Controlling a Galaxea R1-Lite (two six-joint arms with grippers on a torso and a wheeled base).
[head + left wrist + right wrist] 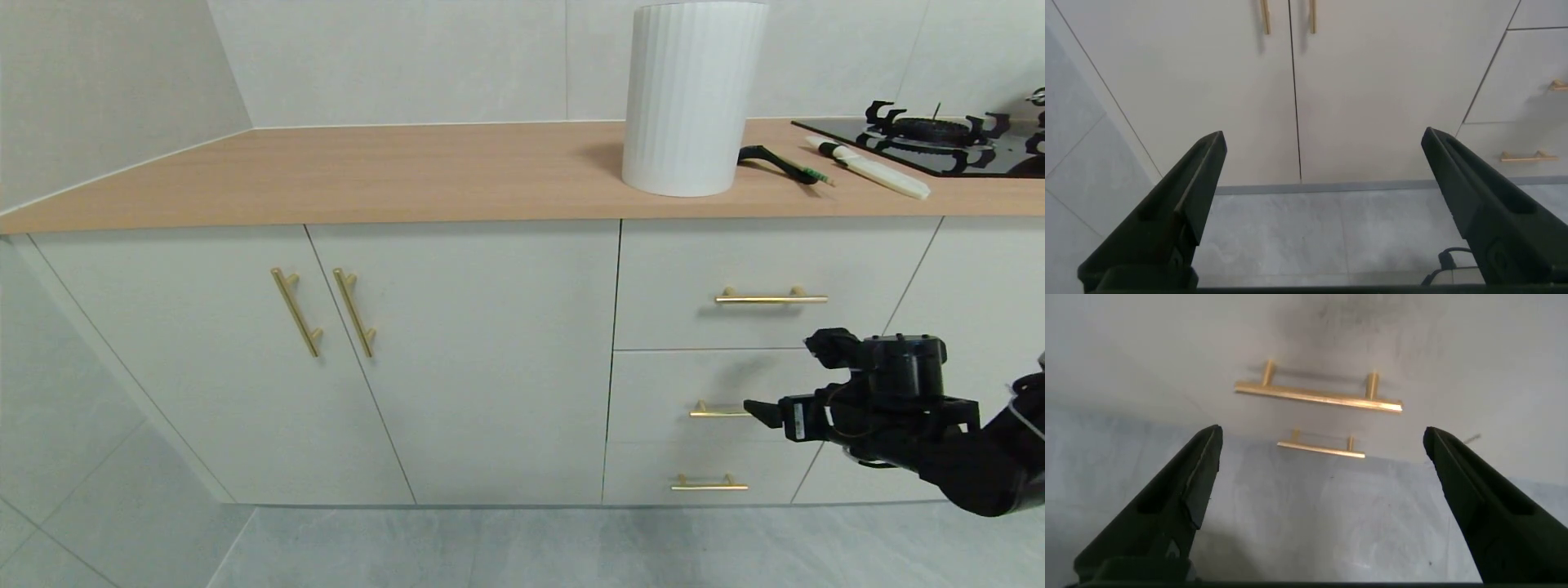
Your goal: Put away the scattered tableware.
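We list the right gripper (784, 377), spread wide and empty, facing the middle drawer handle (710, 413), seemingly to open storage; left gripper (1323, 143) equally spread, empty.

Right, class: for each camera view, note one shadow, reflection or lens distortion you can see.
Head view: the canister throws a soft shadow leftward on the counter; the cupboard edges splay, a wide-lens effect; the glossy hob mirrors its burner. Right wrist view: a shadow smudges the drawer front beyond the nearer handle. Left wrist view: faint shadows hang by the door handles.
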